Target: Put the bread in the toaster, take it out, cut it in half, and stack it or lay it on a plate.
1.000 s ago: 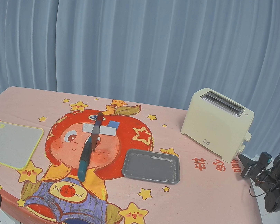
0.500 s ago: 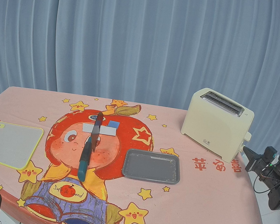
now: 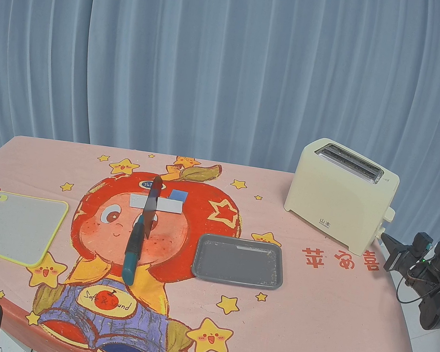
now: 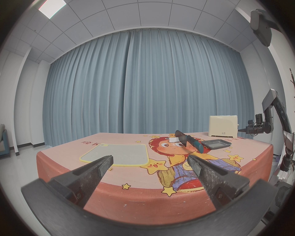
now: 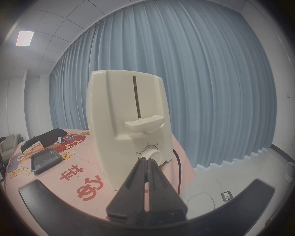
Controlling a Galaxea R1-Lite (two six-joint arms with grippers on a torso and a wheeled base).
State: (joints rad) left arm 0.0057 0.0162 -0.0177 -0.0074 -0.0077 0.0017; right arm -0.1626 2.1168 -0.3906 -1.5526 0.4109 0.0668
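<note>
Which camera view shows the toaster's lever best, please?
The right wrist view: the lever faces it close up. The head view shows just its tip at the toaster's end; the left wrist view, a distant toaster.

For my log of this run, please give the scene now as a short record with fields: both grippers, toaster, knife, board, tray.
left gripper: open, low off the near left edge of the table
right gripper: shut, tips close to the dial
toaster: far right on table, lever end facing right gripper
knife: table centre, blade propped on a white block
board: flat, near left
tray: right of knife
</note>
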